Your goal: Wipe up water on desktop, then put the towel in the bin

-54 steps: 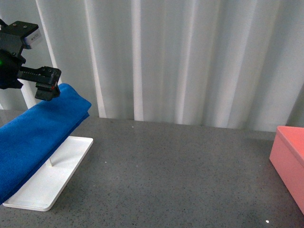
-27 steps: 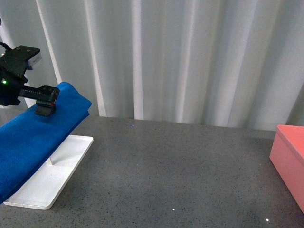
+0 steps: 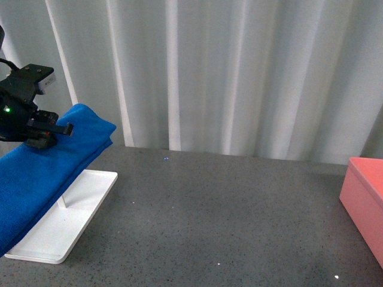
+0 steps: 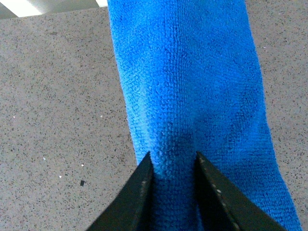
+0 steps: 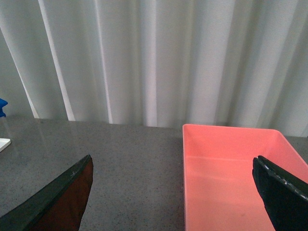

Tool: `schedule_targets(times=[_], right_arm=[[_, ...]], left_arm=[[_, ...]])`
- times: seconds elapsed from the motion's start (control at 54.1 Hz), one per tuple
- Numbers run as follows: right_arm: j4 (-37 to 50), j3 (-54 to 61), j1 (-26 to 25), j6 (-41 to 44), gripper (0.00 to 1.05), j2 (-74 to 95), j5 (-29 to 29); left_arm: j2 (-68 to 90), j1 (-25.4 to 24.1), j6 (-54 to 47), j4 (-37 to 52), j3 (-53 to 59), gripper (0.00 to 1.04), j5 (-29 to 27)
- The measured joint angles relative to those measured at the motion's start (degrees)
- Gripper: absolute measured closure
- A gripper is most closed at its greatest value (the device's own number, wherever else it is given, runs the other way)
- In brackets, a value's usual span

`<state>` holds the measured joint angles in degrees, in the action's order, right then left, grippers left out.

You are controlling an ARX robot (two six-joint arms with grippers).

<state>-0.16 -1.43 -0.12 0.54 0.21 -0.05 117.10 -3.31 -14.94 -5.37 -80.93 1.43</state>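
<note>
The towel [image 3: 42, 173] lies draped at a slant over the white tray [image 3: 66, 230] at the left of the desktop [image 3: 209, 221]. Its high end is near the curtain [image 3: 239, 78] and its low end runs out of the front view at the left edge. It is not yet lifted off the tray, and one thin rod [image 3: 63, 203] shows under it.

The left gripper [image 3: 45, 134] sits on the upper part of the towel. In the left wrist view its two dark fingers [image 4: 139, 192] stand close together on either side of a raised ridge of the blue cloth [image 4: 187, 86], with the left gripper [image 4: 173, 155] pinching that ridge between them. The speckled desktop [image 4: 57, 96] shows below on both sides of the cloth.

The bin [image 3: 365, 203] stands far to the right, well apart from the towel. The right wrist view shows its inside [image 5: 226, 183] bare. The right gripper [image 5: 172, 161] faces the bin with its fingers spread wide, and it grasps nothing.

By count there are one towel, one bin, one tray, one rod in sight and two grippers.
</note>
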Motion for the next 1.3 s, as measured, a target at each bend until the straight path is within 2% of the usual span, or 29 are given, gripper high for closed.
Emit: schedule_targets(times=[0.093, 0.148, 0.37, 0.592, 0.685, 0.777, 0.907, 1.036, 1.184, 1.295], right_arm=[[0.0, 0.0, 0.02, 0.0, 0.07, 0.0, 0.0], [0.0, 0.0, 0.0, 0.0, 0.07, 0.0, -0.02], [0.0, 0.0, 0.0, 0.0, 0.07, 0.0, 0.0], [0.0, 0.0, 0.02, 0.0, 0.07, 0.0, 0.0], [0.0, 0.0, 0.0, 0.0, 0.07, 0.0, -0.02], [0.0, 0.0, 0.0, 0.0, 0.07, 0.0, -0.02], [0.0, 0.0, 0.0, 0.0, 0.07, 0.0, -0.02], [0.0, 0.0, 0.02, 0.0, 0.07, 0.0, -0.02], [0.0, 0.0, 0.02, 0.0, 0.07, 0.0, -0.02], [0.0, 0.0, 0.02, 0.0, 0.07, 0.0, -0.02]], left_arm=[[0.0, -0.02, 0.02, -0.15, 0.0, 0.97, 0.09], [0.0, 0.0, 0.0, -0.31, 0.0, 1.01, 0.17], [-1.11, -0.46, -0.55, -1.11, -0.02, 1.01, 0.72], [-8.41, -0.81, -0.52, -2.54, -1.77, 1.01, 4.66], [-14.21, 0.87, 0.48, -2.03, -1.53, 1.01, 7.74], [-19.85, 4.07, 1.6, -0.28, 1.29, 1.01, 11.13], [-28.68, 13.33, 5.09, 4.2, 9.77, 1.01, 14.69], [-30.51, 24.55, 10.25, 9.03, 15.67, 1.01, 14.12], [-28.79, 32.48, 16.0, 14.78, 17.97, 1.01, 13.09], [-26.75, 36.0, 19.39, 17.55, 18.25, 1.01, 13.07]])
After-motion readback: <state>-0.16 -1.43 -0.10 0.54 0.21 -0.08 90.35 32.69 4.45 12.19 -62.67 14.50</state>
